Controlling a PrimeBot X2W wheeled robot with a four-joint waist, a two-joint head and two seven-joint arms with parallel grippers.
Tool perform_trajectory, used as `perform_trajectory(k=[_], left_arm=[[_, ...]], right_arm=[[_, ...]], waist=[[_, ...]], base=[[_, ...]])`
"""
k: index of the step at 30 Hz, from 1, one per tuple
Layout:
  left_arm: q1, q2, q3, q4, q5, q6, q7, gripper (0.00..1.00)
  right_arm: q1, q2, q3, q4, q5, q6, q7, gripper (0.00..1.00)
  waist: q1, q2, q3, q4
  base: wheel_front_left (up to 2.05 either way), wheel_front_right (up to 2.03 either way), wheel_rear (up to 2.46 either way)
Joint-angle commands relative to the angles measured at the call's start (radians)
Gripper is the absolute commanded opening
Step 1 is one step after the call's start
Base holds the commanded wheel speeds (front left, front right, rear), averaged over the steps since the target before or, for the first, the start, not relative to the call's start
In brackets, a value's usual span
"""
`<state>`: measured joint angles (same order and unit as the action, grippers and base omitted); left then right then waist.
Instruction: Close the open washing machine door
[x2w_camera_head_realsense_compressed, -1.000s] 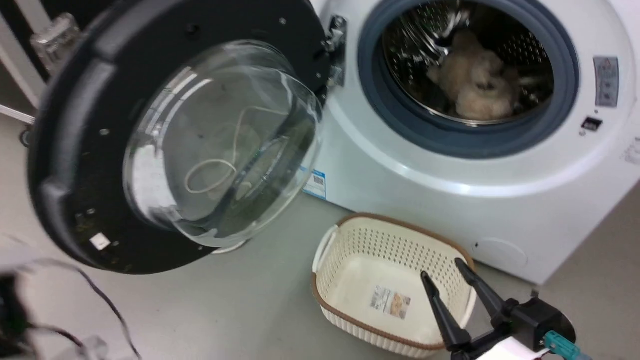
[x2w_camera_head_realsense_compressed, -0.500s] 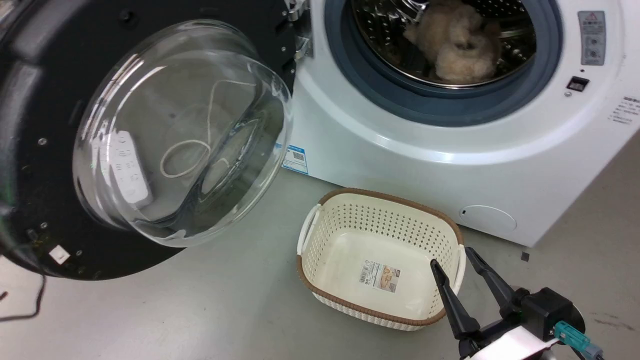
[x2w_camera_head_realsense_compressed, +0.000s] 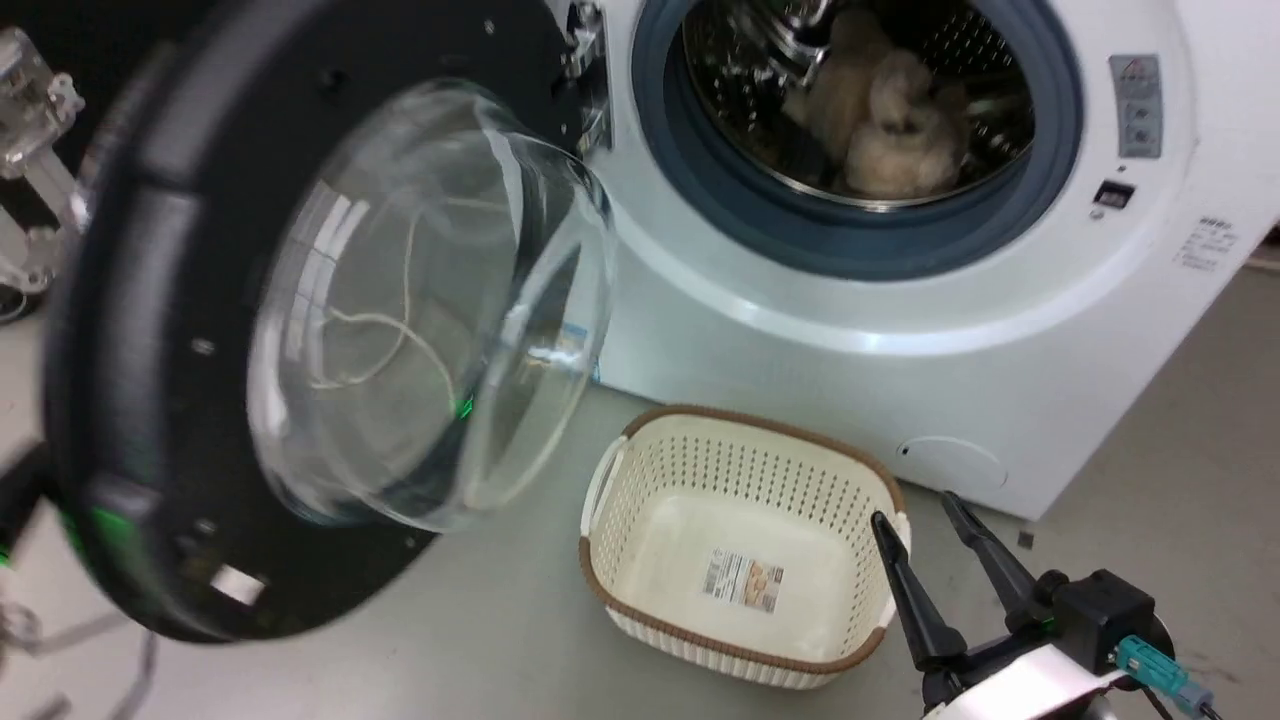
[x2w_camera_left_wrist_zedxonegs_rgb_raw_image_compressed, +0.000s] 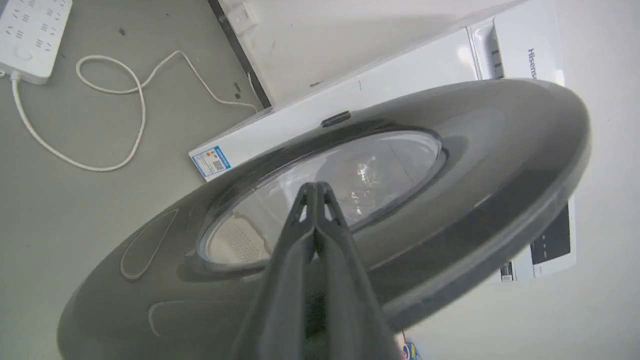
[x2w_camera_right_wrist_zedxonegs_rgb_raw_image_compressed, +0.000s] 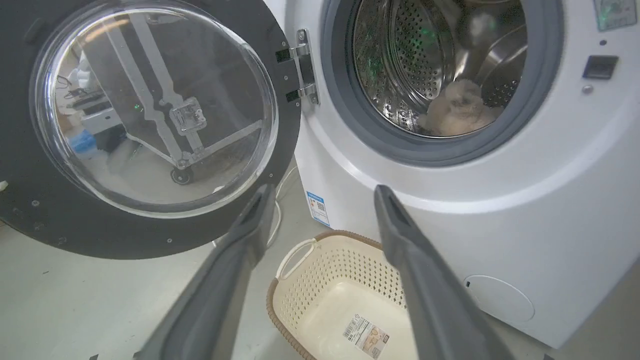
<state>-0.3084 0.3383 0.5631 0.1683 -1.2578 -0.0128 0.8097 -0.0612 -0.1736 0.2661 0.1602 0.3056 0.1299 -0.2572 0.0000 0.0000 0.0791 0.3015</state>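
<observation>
Left wrist view: left gripper (x2w_camera_left_wrist_zedxonegs_rgb_raw_image_compressed: 315, 187), fingers pressed together, empty, tips at the outer face of the washing machine door (x2w_camera_left_wrist_zedxonegs_rgb_raw_image_compressed: 500, 165); contact unclear. Head view gives the door's glass inner side, hanging open left of the right gripper (x2w_camera_head_realsense_compressed: 910, 508), fingers parted, empty; washing machine (x2w_camera_head_realsense_compressed: 800, 330) ahead.

Even bright light; motion-blurred, glare-streaked washing machine door (x2w_camera_head_realsense_compressed: 330, 320).

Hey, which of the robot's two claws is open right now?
The right claw: its fingers stand wide apart, while the left claw has them pressed together.
</observation>
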Motion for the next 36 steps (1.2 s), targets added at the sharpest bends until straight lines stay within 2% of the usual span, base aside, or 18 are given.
perform_trajectory(k=[1, 8, 9, 12, 16, 19, 27, 36], left_arm=[[0.037, -0.024, -0.01, -0.023, -0.009, -0.006, 0.016, 0.0], [0.211, -0.165, -0.073, -0.175, -0.024, -0.016, 0.058, 0.0], [0.275, -0.229, -0.127, -0.223, -0.014, -0.026, 0.063, 0.0], [0.331, -0.271, -0.199, -0.265, -0.016, -0.023, 0.046, 0.0], [0.378, -0.286, -0.306, -0.289, -0.05, -0.023, -0.013, 0.0], [0.376, -0.287, -0.399, -0.268, -0.124, -0.026, -0.101, 0.0], [0.271, -0.288, -0.601, -0.168, -0.243, -0.065, -0.294, 0.0], [0.016, -0.288, -0.692, -0.015, -0.306, -0.089, -0.489, 0.0]], right_arm=[[0.011, 0.008, -0.007, 0.005, 0.004, 0.001, -0.005, 1.0], [0.028, 0.017, -0.043, 0.009, -0.003, 0.001, -0.005, 1.0], [0.039, 0.021, -0.069, 0.009, -0.006, 0.001, -0.005, 1.0], [0.045, 0.021, -0.084, 0.009, -0.011, 0.001, -0.005, 1.0], [0.042, 0.017, -0.092, 0.004, -0.017, 0.001, -0.004, 1.0], [0.033, 0.011, -0.097, -0.003, -0.017, 0.001, -0.003, 1.0], [0.002, 0.003, -0.103, -0.013, -0.01, 0.001, -0.001, 1.0], [-0.045, 0.013, -0.108, -0.007, 0.007, 0.001, -0.004, 1.0]], waist=[[0.0, 0.0, -0.022, -0.008], [0.0, 0.0, -0.079, -0.055], [0.0, 0.0, -0.092, -0.084], [0.0, 0.0, -0.096, -0.124], [0.0, 0.0, -0.077, -0.191], [0.0, 0.0, -0.049, -0.248], [0.0, 0.0, 0.048, -0.412], [0.0, 0.0, 0.157, -0.569]], base=[[0.0, 0.0, 0.0], [0.0, 0.0, 0.0], [0.0, 0.0, 0.0], [0.0, 0.0, 0.0], [0.0, 0.0, 0.0], [0.0, 0.0, 0.0], [0.0, 0.0, 0.0], [0.0, 0.0, 0.0]])
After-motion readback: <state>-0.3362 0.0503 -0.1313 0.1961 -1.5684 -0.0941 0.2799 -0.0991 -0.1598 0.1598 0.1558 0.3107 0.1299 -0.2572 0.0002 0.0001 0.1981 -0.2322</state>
